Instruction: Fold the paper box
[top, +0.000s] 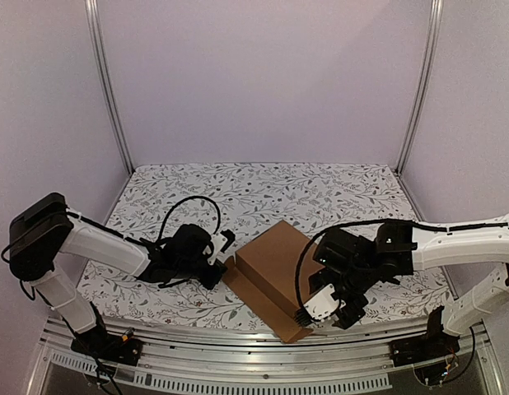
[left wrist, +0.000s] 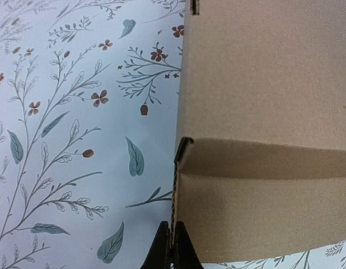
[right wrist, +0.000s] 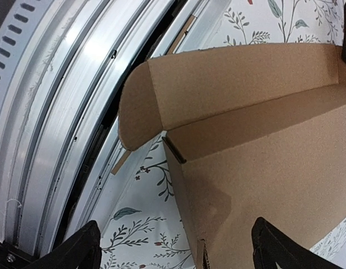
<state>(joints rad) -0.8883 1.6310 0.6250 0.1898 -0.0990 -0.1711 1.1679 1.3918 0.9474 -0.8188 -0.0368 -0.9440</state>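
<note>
The paper box [top: 275, 263] is brown corrugated cardboard, a shallow closed-looking shape lying slantwise on the floral tablecloth near the front edge. At its left end, my left gripper [top: 223, 262] is low beside a side flap. In the left wrist view the two black fingertips [left wrist: 162, 252] pinch the raw corrugated edge of that flap, so the left gripper [left wrist: 173, 244] is shut on the box [left wrist: 262, 84]. My right gripper [top: 335, 311] is at the box's front right corner. It [right wrist: 174, 227] stands wide open and holds nothing, with the box wall [right wrist: 262, 168] and a rounded loose flap [right wrist: 134, 112] ahead.
The aluminium rail [right wrist: 61, 112] along the table's near edge runs close beside the box's front corner [top: 291, 333]. Upright frame posts [top: 106, 82] and pale walls close in the back and sides. Floral cloth [left wrist: 66, 140] covers the table.
</note>
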